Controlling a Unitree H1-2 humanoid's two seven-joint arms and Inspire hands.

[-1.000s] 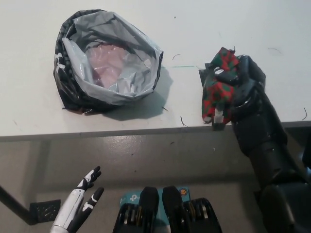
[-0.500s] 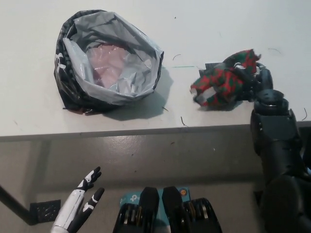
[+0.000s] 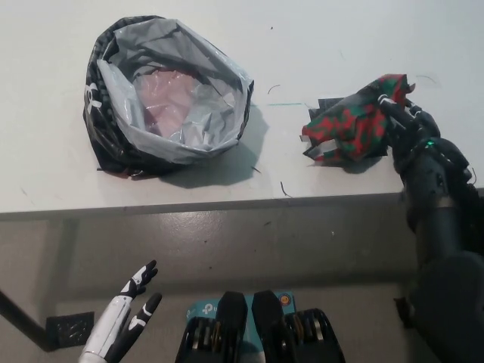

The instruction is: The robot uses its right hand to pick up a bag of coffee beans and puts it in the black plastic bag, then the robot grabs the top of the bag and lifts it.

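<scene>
— What could go wrong?
— My black right hand [image 3: 412, 128] clasps the red-and-green patterned coffee-bean bag [image 3: 352, 125] by its right end only; lying on the white table [image 3: 340, 38], it could slip free.
— Your pose?
— Forearm reaching over the table edge. My white left hand [image 3: 130, 302] hangs low, fingers spread.

White table [image 3: 363, 30] — black plastic bag [image 3: 168, 94]; coffee bag [image 3: 354, 121] beside it.

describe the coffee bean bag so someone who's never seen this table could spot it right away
On the white table, look right of the open black plastic bag toward the near edge. The coffee bean bag lies there, crumpled, with the black right hand on its right end. Its red-and-green pattern is the only one.
</scene>
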